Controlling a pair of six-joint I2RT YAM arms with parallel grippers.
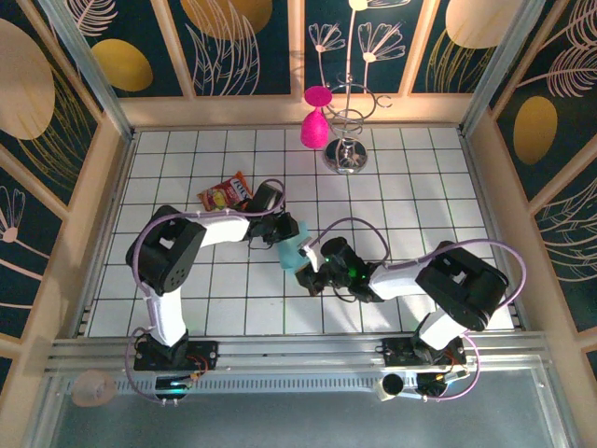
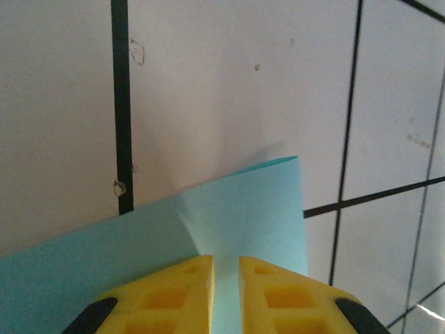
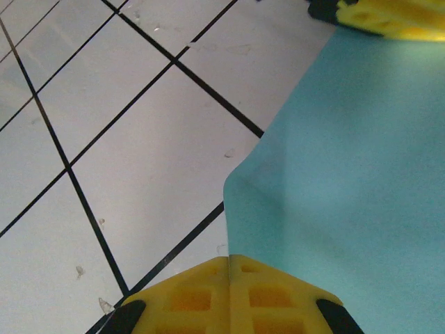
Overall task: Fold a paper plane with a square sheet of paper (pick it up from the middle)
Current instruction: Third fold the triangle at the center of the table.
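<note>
Near the middle of the white gridded table [image 1: 410, 187], our thin light-blue square sheet of paper [image 1: 296, 250] spans both arms. The right gripper [image 3: 229, 263] is clamped on one edge. The left gripper [image 2: 225, 261] stands a sliver apart around the opposite edge, and we cannot tell if it pinches. We judge an early fold is in hand; next we must bring the edges together squarely.

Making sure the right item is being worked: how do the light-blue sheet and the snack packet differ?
The sheet is plain light blue; the snack packet is red and yellow, printed. The sheet is raised and curved, the right pincer shut on its edge; the packet lies on the table, ungripped. Both are thin.
</note>
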